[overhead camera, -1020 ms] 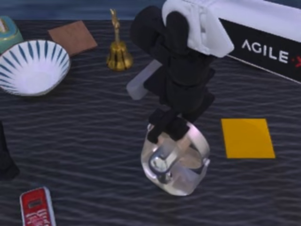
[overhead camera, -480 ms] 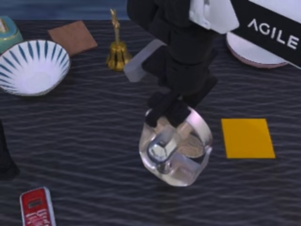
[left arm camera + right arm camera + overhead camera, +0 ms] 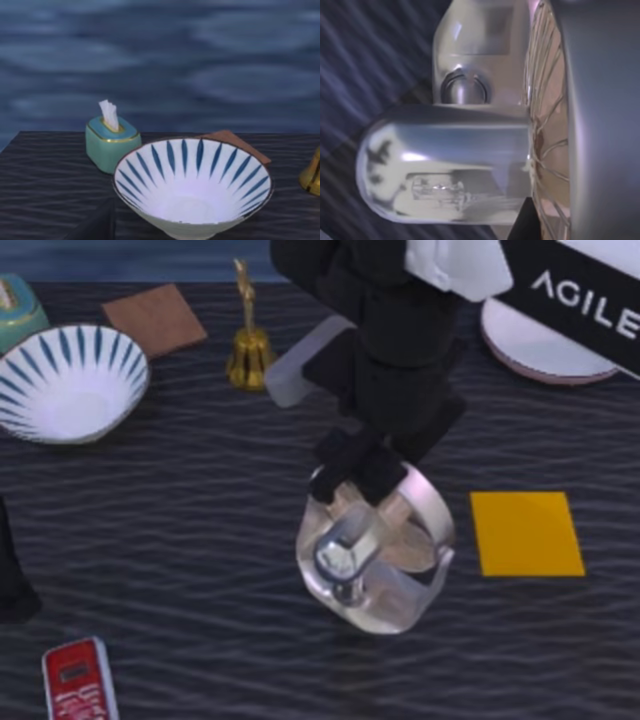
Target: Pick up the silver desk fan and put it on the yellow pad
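While the left arm sits parked, the right end effector (image 3: 352, 477) grips the silver desk fan (image 3: 372, 562); fingers closed on its ring.

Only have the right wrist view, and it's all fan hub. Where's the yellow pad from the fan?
Observer: In the top view, the yellow pad lies to the right of the silver desk fan, apart from it, with nothing on it.
Operator: Grip where?
Observer: The right claw is shut on the rim of the fan's ring, on the side toward the gold bell.
Operator: Other side?
Observer: The left arm is parked at the table's left edge. Its wrist view faces a blue-striped bowl.
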